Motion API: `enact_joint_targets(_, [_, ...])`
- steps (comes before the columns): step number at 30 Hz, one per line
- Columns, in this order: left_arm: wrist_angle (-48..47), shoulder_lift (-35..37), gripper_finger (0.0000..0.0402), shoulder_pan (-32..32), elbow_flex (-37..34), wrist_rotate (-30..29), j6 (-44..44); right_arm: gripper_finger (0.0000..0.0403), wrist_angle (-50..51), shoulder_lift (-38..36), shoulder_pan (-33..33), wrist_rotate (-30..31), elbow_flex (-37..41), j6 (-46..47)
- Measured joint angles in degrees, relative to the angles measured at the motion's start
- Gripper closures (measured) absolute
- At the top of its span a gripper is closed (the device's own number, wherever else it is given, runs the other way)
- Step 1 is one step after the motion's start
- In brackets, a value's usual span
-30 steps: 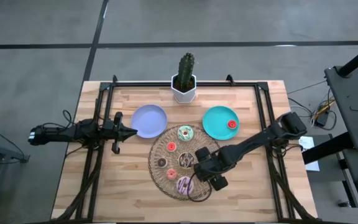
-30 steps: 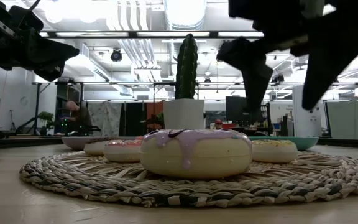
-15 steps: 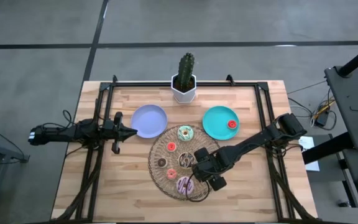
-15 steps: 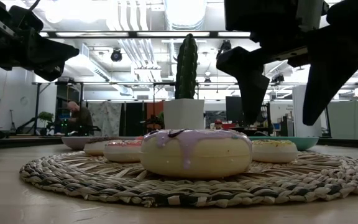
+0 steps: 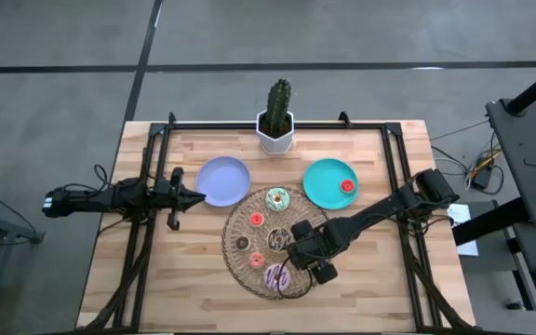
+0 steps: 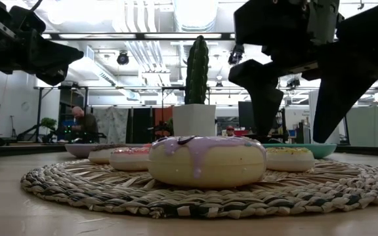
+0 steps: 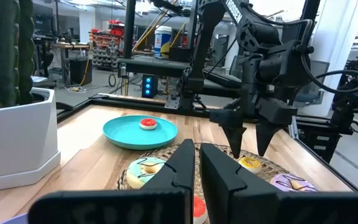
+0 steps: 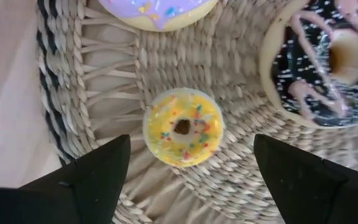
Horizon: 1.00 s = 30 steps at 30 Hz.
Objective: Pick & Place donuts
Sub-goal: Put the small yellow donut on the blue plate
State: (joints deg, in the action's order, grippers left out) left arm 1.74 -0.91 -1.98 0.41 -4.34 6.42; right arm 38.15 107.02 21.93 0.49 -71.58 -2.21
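Observation:
Several donuts lie on the round wicker mat [image 5: 235, 228]: white-green [image 5: 276, 198], brown-white [image 5: 278, 239], pink [image 5: 275, 276], and tiny red [image 5: 256, 220], dark brown [image 5: 243, 243] and orange [image 5: 256, 260] ones. Another red donut [image 5: 346, 185] sits on the teal plate [image 5: 319, 191]. My right gripper [image 5: 296, 261] is open and points down over the mat's near right part. In the right wrist view its fingers stand on either side of the tiny yellow donut [image 8: 183, 127] without touching it. My left gripper [image 5: 189, 196] is shut and hovers beside the lavender plate [image 5: 223, 180].
A cactus in a white pot [image 5: 275, 130] stands at the far edge between the plates. The pink donut [image 8: 160, 9] and the brown-white donut [image 8: 319, 62] lie close to the yellow one. Bare wood lies to the left and right of the mat.
My right gripper has come down toward the mat and shifted slightly toward the table's left, staying open over the yellow donut. No donut has moved.

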Motion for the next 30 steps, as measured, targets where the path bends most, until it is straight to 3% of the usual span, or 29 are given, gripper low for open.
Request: enact_joint_targets(30, [0.0,0.0,0.0402,0.0,0.0,0.0,0.0,0.0076,-8.8,0.1,-0.3,-0.5,5.6,5.3])
